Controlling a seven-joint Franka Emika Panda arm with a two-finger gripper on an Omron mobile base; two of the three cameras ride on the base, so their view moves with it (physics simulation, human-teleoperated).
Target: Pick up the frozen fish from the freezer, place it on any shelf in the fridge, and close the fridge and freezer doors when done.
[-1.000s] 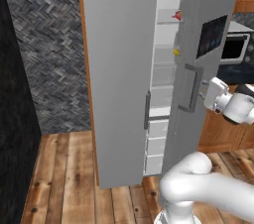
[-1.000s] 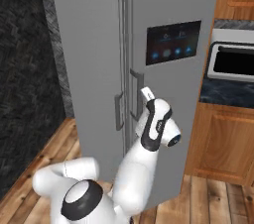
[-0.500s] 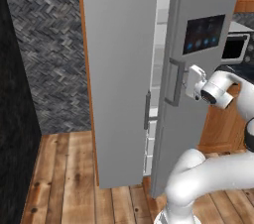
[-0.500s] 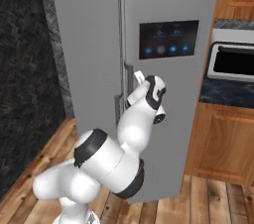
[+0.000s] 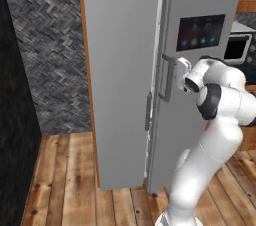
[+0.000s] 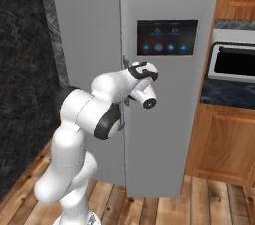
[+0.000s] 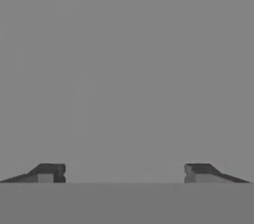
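Both tall grey doors stand side by side. The freezer door (image 5: 120, 70) on the left lies flat against the unit. The wider fridge door (image 5: 200, 130), with its dark screen (image 5: 201, 32) of blue icons, is shut or within a sliver of it. My gripper (image 5: 179, 64) presses against the fridge door right beside its vertical bar handle (image 5: 167, 77), also at gripper (image 6: 128, 65). In the hand view the fingertips (image 7: 48, 172) stand wide apart, open, with only flat grey door face between them. The frozen fish and the shelves are hidden behind the doors.
A black herringbone wall (image 5: 45, 45) runs to the left of the unit. To the right are a microwave (image 6: 234, 62), a dark counter (image 6: 226, 92) and wooden cabinets (image 6: 224, 139). Wooden floor (image 5: 65, 180) lies in front.
The fridge door has swung from ajar to shut or nearly so, with my hand pushing it. The shelves and the red fish seen inside earlier are now covered.
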